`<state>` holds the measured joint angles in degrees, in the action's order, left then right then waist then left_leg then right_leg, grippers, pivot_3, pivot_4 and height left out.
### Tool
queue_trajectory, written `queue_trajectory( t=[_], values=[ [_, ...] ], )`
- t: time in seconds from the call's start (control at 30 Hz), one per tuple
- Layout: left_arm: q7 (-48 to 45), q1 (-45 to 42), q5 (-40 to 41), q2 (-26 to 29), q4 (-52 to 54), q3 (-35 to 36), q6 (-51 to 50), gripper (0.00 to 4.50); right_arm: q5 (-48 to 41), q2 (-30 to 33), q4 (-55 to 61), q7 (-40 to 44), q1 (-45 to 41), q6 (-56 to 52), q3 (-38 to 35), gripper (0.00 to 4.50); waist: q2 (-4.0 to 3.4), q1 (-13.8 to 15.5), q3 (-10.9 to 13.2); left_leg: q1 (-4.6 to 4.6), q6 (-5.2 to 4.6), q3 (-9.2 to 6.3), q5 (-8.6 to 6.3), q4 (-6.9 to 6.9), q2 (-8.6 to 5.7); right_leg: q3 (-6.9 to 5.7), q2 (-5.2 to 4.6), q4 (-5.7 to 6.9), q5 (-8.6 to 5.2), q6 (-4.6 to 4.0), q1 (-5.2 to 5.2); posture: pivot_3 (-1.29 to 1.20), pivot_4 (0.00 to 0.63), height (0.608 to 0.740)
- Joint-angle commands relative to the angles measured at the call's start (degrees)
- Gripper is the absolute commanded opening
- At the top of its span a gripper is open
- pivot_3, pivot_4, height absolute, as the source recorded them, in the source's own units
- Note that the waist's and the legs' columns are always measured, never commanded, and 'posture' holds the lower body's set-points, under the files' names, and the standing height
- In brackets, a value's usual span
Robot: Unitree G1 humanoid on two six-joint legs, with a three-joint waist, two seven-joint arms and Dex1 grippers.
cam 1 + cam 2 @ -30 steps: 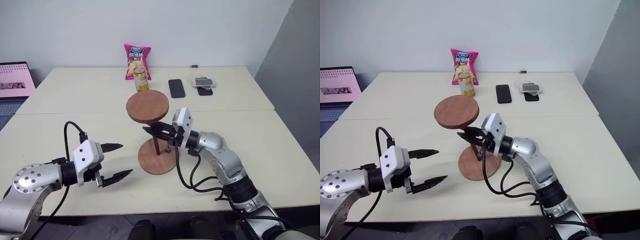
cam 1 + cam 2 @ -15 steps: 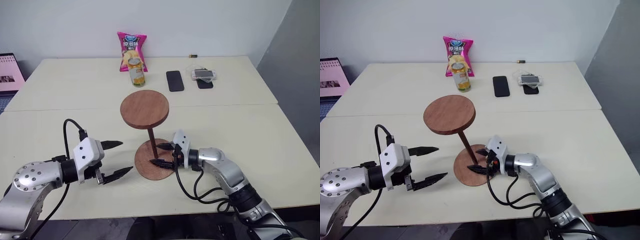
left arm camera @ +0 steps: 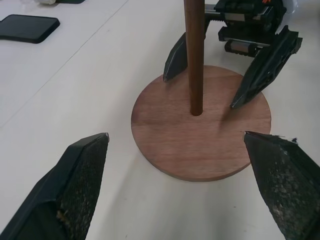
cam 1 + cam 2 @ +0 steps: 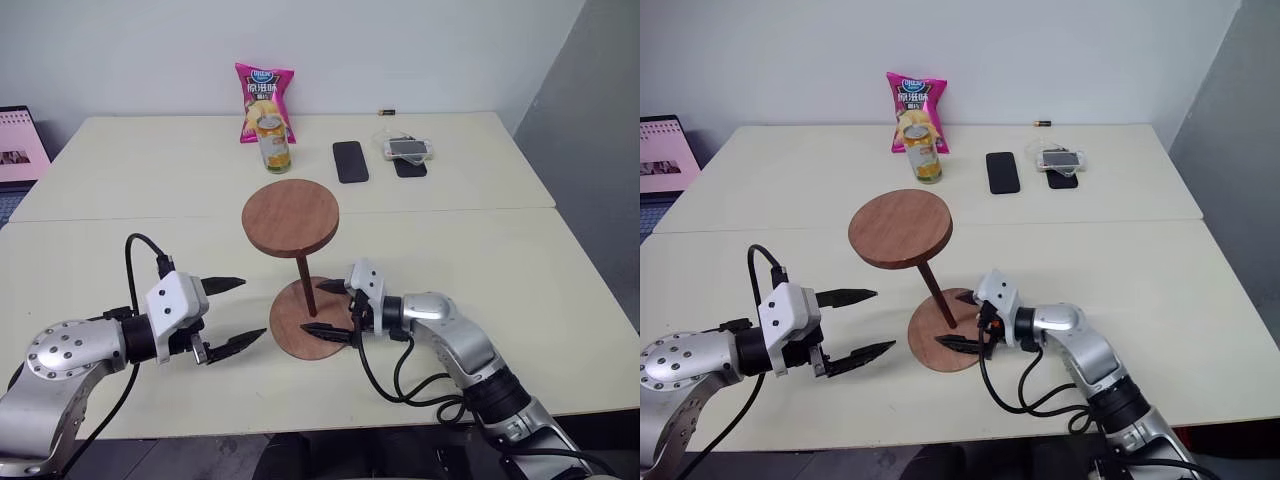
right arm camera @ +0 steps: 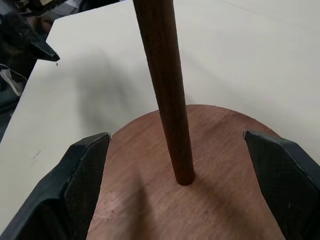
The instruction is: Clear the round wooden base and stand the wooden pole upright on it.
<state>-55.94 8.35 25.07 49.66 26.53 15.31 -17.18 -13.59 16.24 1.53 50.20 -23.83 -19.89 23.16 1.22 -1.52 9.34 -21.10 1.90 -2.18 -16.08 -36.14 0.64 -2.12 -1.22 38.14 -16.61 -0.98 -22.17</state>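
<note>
Wooden pole upright in round wooden base, right pincer released around it, left pincer released nearby

You cannot see the pole's top disc in the wrist views; the edge cuts it. The laptop is cut at the left edge. The small dark thing by the far table edge is too small to tell.

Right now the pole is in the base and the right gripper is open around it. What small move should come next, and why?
Probably draw the right gripper straight back, away from the wooden pole. Its fingers are spread on either side of the pole without touching it, and the pole stands in the centre hole of the round wooden base on its own. Pulling back along the fingers should avoid knocking it. The left gripper hangs open, clear of the base.
</note>
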Motion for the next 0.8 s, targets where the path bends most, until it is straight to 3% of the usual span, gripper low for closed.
queue_trajectory(
  t=[0.03,0.23,0.57,0.8],
  values=[
    [0.21,-0.5,-0.24,0.25,1.59,0.03,0.24,4.5,0.33,3.31,4.23,4.21,0.16,4.4,-0.73,4.48,0.01,0.01,0.0,0.0,0.0,0.0,0.0,0.0,0.0,0.0,0.0,0.0,0.0,0.0,0.0,0.0,0.15,0.74],
    [-0.31,0.21,-0.47,0.18,0.93,0.39,1.34,4.5,-0.54,6.68,5.52,6.53,1.39,5.56,-2.2,4.48,0.02,0.0,0.0,0.03,0.0,0.0,0.0,-0.01,0.0,0.0,0.0,0.02,0.0,0.0,0.02,0.0,0.15,0.74],
    [4.4,1.91,-6.51,2.39,-0.23,2.53,-1.94,4.5,-8.39,19.51,14.52,10.83,5.59,-0.17,-14.64,4.48,0.03,0.34,0.06,0.04,0.0,-0.02,0.0,-0.04,0.0,-0.03,0.01,0.02,0.0,0.0,0.07,0.0,0.15,0.74],
    [2.7,1.56,-4.92,3.81,-0.73,4.93,-3.33,4.5,-13.75,29.0,18.18,15.84,9.4,-2.57,-22.77,4.48,0.08,0.66,0.16,0.06,0.0,0.0,0.0,-0.04,0.0,-0.03,0.01,0.02,0.0,0.0,0.08,0.0,0.15,0.74]
  ],
)
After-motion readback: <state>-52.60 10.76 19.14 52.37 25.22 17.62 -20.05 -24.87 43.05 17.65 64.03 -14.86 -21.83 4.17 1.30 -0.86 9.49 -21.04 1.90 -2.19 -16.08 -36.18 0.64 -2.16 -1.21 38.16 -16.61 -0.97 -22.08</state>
